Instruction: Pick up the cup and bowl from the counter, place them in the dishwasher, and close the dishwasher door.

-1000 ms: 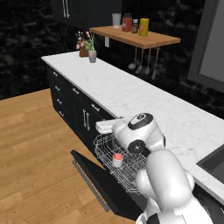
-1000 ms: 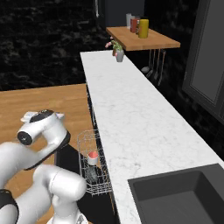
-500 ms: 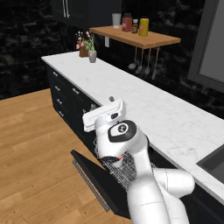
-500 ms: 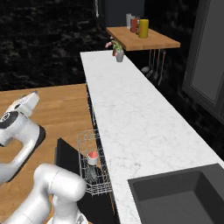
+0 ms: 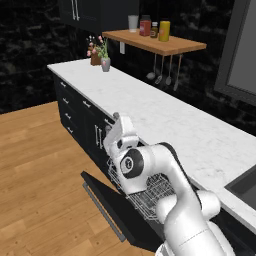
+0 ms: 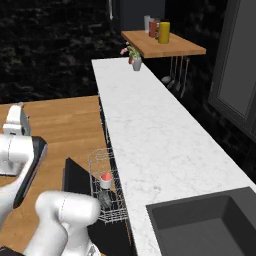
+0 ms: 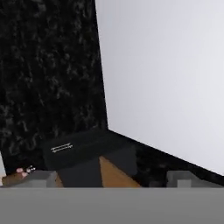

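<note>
A: Tool check first: I read both fingertips set far apart at the foot of the hand view, so the jaws are spread wide with nothing between them and nothing touching them.

B: Agreed. From the left base view I see the tool raised above the pulled-out rack, tilted up and away from it.

A: Cup looks white with a red top; I see it standing upright in the white wire rack of the dishwasher. The bowl is a low grey shape in the same rack, just beside the cup on the side nearer the base.

B: Both sit well below the tool and apart from it. The dishwasher door hangs open, a flat black panel with its silver bar handle along the outer edge.

A: The marble desk runs alongside the rack, with a small potted plant at its far end under the wooden shelf.
</note>
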Available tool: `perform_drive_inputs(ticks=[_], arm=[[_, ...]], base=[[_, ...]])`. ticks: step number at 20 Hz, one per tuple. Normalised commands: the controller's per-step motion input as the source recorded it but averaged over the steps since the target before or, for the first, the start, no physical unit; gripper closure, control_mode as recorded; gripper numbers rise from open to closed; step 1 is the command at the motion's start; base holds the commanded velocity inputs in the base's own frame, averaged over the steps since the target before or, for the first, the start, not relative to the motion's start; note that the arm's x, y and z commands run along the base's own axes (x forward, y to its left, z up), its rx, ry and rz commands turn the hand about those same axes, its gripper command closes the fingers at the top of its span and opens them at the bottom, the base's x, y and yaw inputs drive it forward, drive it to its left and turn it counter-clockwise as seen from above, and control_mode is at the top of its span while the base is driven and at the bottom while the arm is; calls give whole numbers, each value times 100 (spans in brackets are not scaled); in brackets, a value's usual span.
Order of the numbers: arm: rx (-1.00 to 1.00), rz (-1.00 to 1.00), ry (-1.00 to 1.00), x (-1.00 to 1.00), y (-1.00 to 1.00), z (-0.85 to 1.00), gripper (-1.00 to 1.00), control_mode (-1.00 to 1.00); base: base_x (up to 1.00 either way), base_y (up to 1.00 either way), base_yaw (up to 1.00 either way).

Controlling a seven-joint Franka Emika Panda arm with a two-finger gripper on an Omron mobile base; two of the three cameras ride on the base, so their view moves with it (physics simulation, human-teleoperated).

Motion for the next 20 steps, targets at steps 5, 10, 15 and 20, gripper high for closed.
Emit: perform_drive_inputs(ticks=[5,10,15,20], arm=[[-100,-19,0,0,-64,0,-100,-100],[-100,-23,-1,6,-52,0,-100,-100],[-97,-39,-22,54,12,18,-100,-100],[-10,-27,-13,-8,92,100,-100,-100]], base=[[0,0,0],[0,0,0],[0,0,0],[0,0,0]])
